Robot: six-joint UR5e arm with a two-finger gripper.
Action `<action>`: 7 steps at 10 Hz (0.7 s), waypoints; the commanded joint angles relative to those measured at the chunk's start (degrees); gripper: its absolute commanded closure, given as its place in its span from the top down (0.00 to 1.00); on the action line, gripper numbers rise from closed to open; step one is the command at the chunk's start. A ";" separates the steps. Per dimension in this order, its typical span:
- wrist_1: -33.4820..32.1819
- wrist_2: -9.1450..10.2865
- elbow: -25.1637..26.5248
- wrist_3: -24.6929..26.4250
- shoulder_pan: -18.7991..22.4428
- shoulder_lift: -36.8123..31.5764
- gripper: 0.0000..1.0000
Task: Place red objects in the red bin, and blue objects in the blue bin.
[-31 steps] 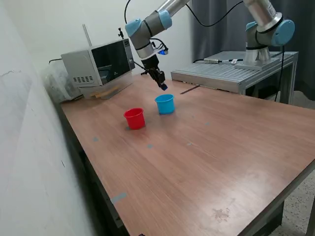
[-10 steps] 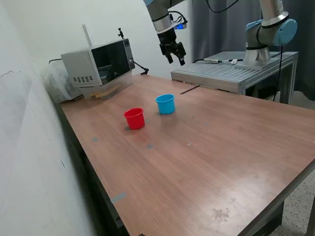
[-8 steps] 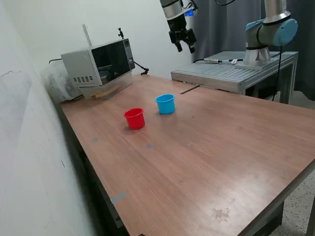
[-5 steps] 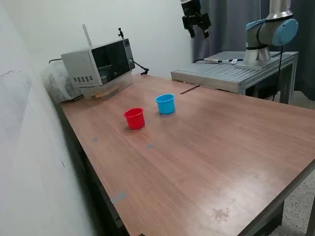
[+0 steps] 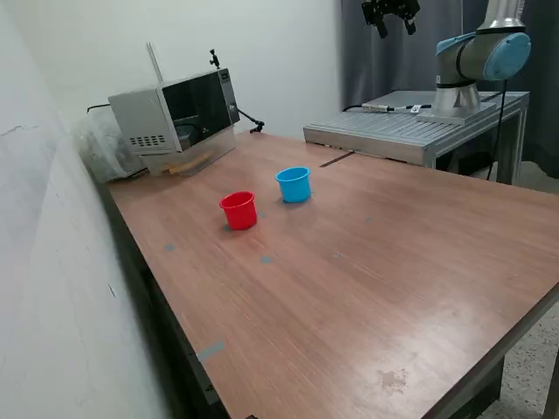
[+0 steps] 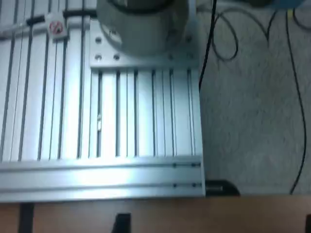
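The red bin (image 5: 238,210) and the blue bin (image 5: 294,184) stand upright side by side on the wooden table (image 5: 376,262), the red one nearer the exterior view's left. My gripper (image 5: 393,24) hangs high above the metal platform, far up and to the exterior view's right of both bins. Its fingers are spread open with nothing between them. In the wrist view only the dark tips of both fingers show at the picture's edge. No red objects or blue objects are in view, and the insides of the bins are hidden.
A grey microwave-like box (image 5: 175,109) sits at the table's back corner by the wall. A slotted aluminium platform (image 5: 410,127) adjoins the table and carries the arm's base (image 5: 476,61); it fills the wrist view (image 6: 97,121). Black cables (image 6: 252,73) lie on the floor beside it.
Three seconds ago the gripper hung just above the blue bin with something small and blue at its tips. It has since risen and swung to the exterior view's right, empty.
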 commanded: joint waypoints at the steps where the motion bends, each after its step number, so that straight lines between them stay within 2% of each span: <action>1: 4.54 -0.22 -0.15 -0.30 0.83 -0.52 1.00; 7: 4.63 -0.31 0.20 -0.39 -0.05 -0.52 1.00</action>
